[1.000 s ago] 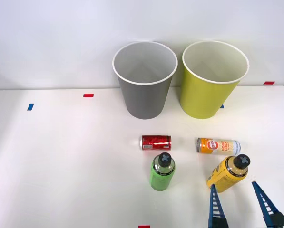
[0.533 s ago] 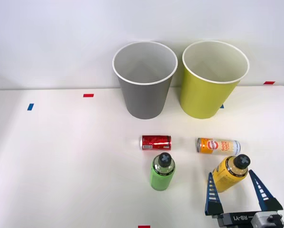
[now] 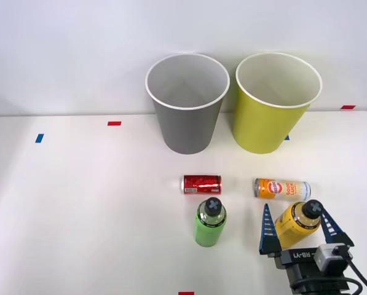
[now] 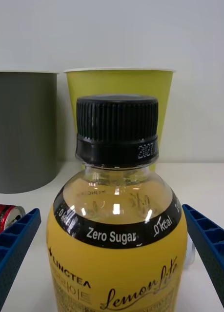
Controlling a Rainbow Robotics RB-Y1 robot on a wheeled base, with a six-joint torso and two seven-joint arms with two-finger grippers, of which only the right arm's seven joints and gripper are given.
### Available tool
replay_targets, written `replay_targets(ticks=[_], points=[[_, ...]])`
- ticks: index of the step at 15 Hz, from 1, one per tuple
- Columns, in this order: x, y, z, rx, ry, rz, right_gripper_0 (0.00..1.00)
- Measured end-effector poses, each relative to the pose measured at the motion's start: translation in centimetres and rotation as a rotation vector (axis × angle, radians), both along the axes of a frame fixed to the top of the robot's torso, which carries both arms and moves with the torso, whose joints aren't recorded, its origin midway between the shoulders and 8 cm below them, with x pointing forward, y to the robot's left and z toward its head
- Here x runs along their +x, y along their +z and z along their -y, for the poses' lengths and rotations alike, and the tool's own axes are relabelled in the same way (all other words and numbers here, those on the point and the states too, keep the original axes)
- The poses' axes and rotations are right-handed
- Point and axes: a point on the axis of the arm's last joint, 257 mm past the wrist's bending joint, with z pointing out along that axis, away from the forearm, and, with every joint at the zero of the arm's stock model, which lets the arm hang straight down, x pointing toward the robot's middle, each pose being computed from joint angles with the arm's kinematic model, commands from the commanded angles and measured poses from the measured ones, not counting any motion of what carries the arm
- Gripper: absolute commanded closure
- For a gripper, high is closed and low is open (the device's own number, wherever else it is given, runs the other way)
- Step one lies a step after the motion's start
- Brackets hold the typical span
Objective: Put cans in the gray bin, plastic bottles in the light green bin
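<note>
In the front view, the right gripper (image 3: 296, 228) was seen at the near right of the white table (image 3: 78, 203), its two blue fingers spread wide to either side of the yellow-labelled bottle (image 3: 295, 224), which stood upright between them with no contact that could be made out. Just behind that bottle the orange-and-white can (image 3: 282, 188) lay on its side, and the short red can (image 3: 201, 184) lay on its side further to the left, with the green-labelled bottle (image 3: 210, 222) standing just in front of it. At the back of the table the gray bin (image 3: 187, 104) and the light green bin (image 3: 274, 103) stood side by side, nothing being visible in the parts of their insides that could be seen. Small red and blue tape marks (image 3: 114, 123) were scattered over the table top. In the right wrist view, the yellow-labelled bottle (image 4: 116, 229) was found close up and centred between the ribbed blue fingers (image 4: 14, 243), which stood well open with clear gaps at both flanks of the label; the light green bin (image 4: 119, 105) rose directly behind the black cap (image 4: 116, 129), the gray bin (image 4: 25, 131) beside it, and an end of the red can (image 4: 5, 217) was caught at the edge. The step in hand was judged to be the grasp of the first plastic bottle, with no item sorted yet. The next move was judged to call for the fingers to be closed on the label below the shoulder, the bottle to be lifted straight and carried over the orange-and-white can without its being knocked, and then to be released above the light green bin.
</note>
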Motion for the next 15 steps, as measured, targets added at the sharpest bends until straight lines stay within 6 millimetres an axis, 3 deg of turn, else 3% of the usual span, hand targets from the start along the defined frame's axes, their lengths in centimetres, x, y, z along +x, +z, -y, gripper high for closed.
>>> replay_targets(ticks=[4, 5, 6, 15], points=[[0.2, -0.5, 0.0, -0.015, 0.006, -0.021, 0.00], [0.2, -0.6, -0.1, -0.015, 0.007, -0.024, 0.28], [0.3, -0.5, -0.1, -0.014, 0.008, -0.024, 0.98], [0.8, 0.4, -0.4, 0.006, 0.004, 0.007, 1.00]])
